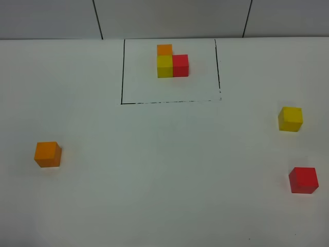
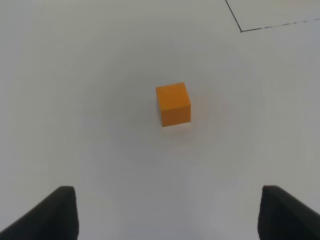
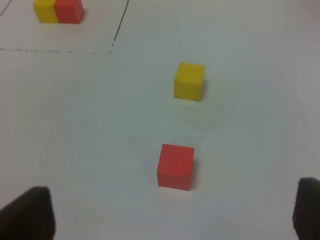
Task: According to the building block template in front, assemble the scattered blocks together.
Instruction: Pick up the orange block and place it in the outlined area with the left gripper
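The template (image 1: 172,63), an L of joined orange, yellow and red cubes, stands inside a thin black rectangle outline (image 1: 122,77) at the back middle. The loose orange cube (image 1: 48,154) lies at the left. The loose yellow cube (image 1: 290,119) and the loose red cube (image 1: 303,180) lie at the right. My left gripper (image 2: 170,215) is open and empty, a little short of the orange cube (image 2: 173,104). My right gripper (image 3: 169,210) is open and empty, short of the red cube (image 3: 175,166), with the yellow cube (image 3: 189,81) beyond. Neither arm shows in the high view.
The white table (image 1: 164,170) bears only the cubes and the outline. A corner of the outline (image 2: 241,30) shows in the left wrist view. Part of the template (image 3: 58,11) shows in the right wrist view. A grey panelled wall (image 1: 169,18) runs behind the table.
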Controlling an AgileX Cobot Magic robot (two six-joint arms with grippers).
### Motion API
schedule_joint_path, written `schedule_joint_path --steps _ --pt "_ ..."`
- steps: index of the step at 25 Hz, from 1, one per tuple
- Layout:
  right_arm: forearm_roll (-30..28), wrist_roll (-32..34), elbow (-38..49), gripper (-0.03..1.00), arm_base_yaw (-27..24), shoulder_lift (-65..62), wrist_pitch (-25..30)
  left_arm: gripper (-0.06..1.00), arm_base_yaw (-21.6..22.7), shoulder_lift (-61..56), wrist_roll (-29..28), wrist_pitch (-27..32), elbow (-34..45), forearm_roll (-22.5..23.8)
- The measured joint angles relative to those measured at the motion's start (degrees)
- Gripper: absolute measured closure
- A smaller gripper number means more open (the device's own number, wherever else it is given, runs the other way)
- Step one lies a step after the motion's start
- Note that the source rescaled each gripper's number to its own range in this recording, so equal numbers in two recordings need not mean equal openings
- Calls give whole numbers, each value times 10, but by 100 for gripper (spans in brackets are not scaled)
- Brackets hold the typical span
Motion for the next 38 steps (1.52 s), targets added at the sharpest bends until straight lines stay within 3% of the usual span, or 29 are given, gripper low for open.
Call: schedule_joint_path --steps 38 --pt "0 0 0 11 0 0 0 23 0 9 -1 -14 -6 0"
